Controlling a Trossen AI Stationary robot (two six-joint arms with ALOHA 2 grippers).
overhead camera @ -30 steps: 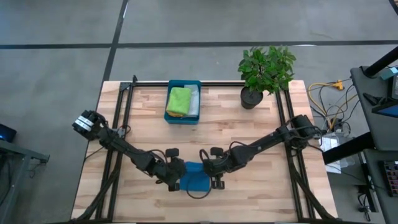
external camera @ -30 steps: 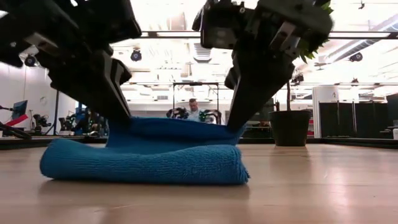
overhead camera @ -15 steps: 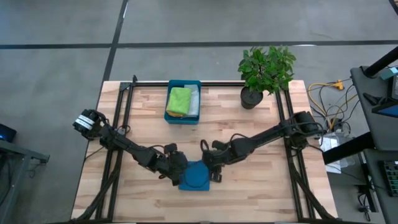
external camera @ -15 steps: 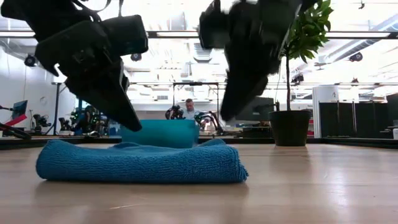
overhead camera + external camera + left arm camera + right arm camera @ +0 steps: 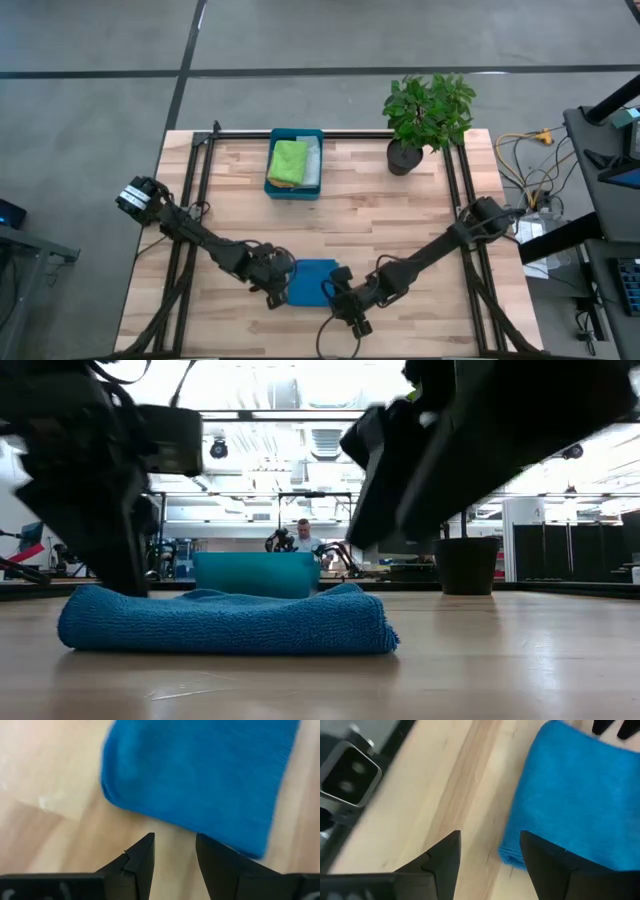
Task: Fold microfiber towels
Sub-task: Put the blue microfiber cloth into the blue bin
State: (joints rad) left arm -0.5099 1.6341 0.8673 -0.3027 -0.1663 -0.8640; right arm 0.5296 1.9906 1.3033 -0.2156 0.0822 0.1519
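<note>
Beside the folded blue towel (image 5: 312, 281), both low pincers, left (image 5: 174, 851) and right (image 5: 490, 851), gape empty.

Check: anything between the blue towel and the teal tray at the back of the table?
Nothing visible. The blue towel lies folded near the front edge, and only bare wood separates it from the teal tray. The left gripper sits at its left edge, the right gripper at its right; both have open jaws holding nothing.

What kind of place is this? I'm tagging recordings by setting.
Probably a robotics lab or workshop. A wooden table sits on a bare concrete floor, cables lie beside it, and the low view shows more equipment and a person in a large open room.
</note>
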